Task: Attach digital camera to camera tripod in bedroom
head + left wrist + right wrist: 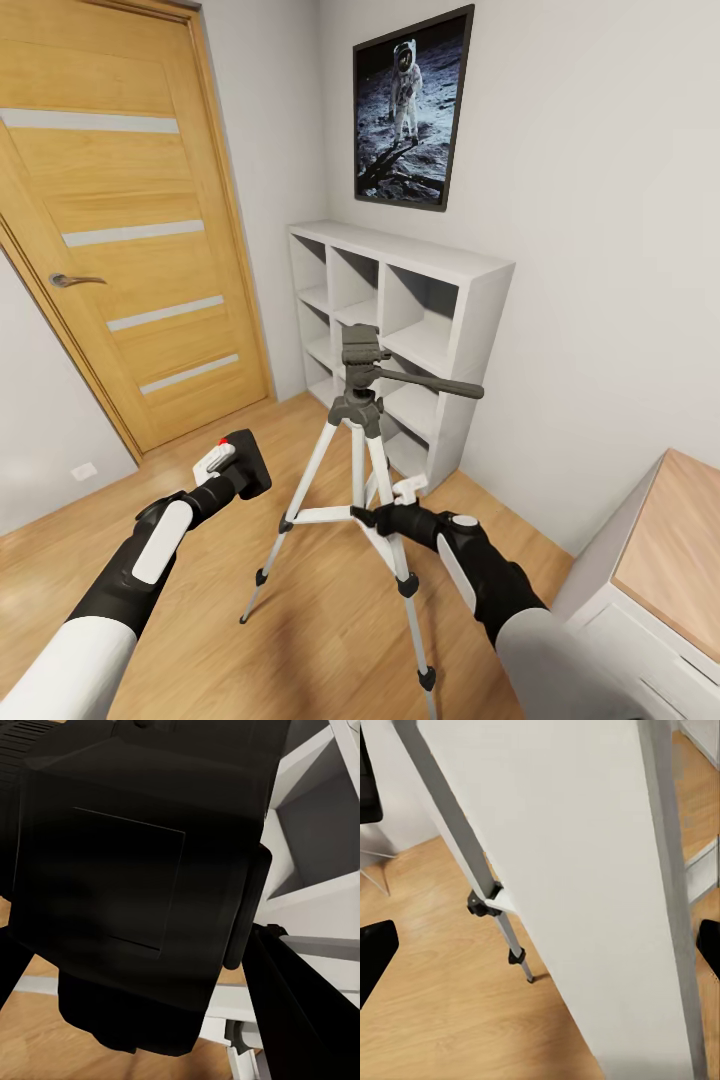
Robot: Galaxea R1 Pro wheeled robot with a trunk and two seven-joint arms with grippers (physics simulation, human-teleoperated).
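The tall camera tripod (345, 500), with silver-white telescoping legs, black joints and a dark grey head carrying a long side handle, stands upright on the light wood plank floor (330, 640) in the middle of the scene, just in front of a white cube shelf (440, 300) set against the far light grey wall. To the left of the tripod the left gripper (235, 470) is clamped on the small boxy matte-black digital camera (250, 462), whose red button sits at its top edge; the camera is held in the air, below the level of the tripod head and apart from it. In the left wrist view the camera's dark body (142, 885) is seen close up between the fingers, with the shelf behind it. On the right side the right gripper (385, 517) reaches the near right tripod leg at mid height, and its fingers sit around that leg; in the right wrist view the pale leg (577, 892) runs very close between the two black fingertips (375, 952), which stand apart, and whether they press on it I cannot tell. A wooden door (120, 220) with grey strips stands at far left, a framed astronaut picture (412, 105) hangs above the shelf, and a wood-topped white desk (665, 560) is at near right.
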